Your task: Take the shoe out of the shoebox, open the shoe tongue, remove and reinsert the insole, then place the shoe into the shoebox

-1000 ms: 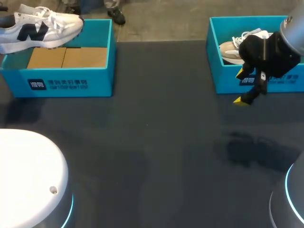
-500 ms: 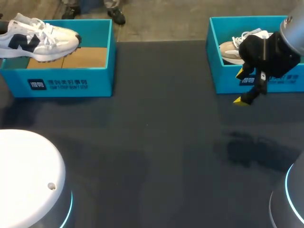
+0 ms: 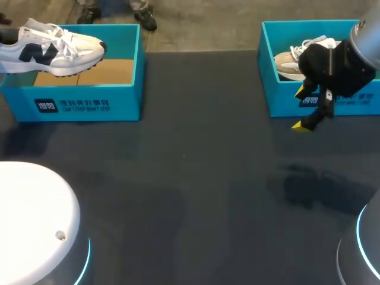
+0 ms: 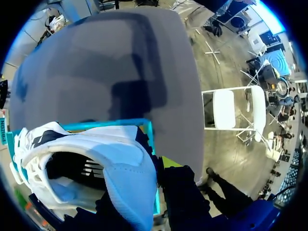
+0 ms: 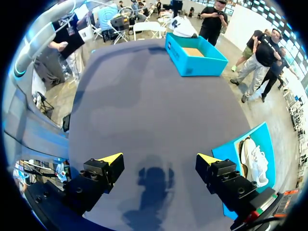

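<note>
Over the left shoebox (image 3: 89, 105), the left pincer (image 4: 143, 186) grips the shoe (image 3: 53, 47); the right pincer (image 5: 160, 160) hangs open.

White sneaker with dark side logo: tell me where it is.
Head view, far left: the white sneaker hangs over the left teal shoebox, above its cardboard liner, heel in the left gripper.

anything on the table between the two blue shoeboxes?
Nothing. In the head view, only bare dark table lies between the left shoebox and the right shoebox.
</note>
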You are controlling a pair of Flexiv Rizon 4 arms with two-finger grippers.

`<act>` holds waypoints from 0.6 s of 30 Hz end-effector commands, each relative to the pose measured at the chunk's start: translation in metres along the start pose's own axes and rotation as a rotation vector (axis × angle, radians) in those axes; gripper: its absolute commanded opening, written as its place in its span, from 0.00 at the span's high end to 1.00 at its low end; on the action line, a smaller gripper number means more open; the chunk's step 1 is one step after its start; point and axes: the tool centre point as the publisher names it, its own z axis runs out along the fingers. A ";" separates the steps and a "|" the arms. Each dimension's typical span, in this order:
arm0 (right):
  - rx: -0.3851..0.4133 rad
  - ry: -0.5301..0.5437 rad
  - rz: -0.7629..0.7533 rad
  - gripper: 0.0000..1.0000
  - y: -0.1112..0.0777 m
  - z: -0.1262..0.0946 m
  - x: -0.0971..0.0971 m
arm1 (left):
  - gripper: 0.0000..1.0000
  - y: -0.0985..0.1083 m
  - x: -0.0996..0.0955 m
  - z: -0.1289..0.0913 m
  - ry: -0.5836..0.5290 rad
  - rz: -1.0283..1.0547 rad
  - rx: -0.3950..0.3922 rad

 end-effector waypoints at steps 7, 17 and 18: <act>0.003 -0.001 0.001 0.00 0.001 0.001 0.000 | 1.00 0.032 -0.016 0.017 -0.005 -0.037 0.017; 0.003 -0.001 0.001 0.00 0.001 0.001 0.000 | 1.00 0.043 -0.036 0.054 -0.016 -0.066 0.030; 0.003 -0.001 0.001 0.00 0.001 0.001 0.000 | 1.00 0.042 -0.038 0.057 -0.022 -0.061 0.031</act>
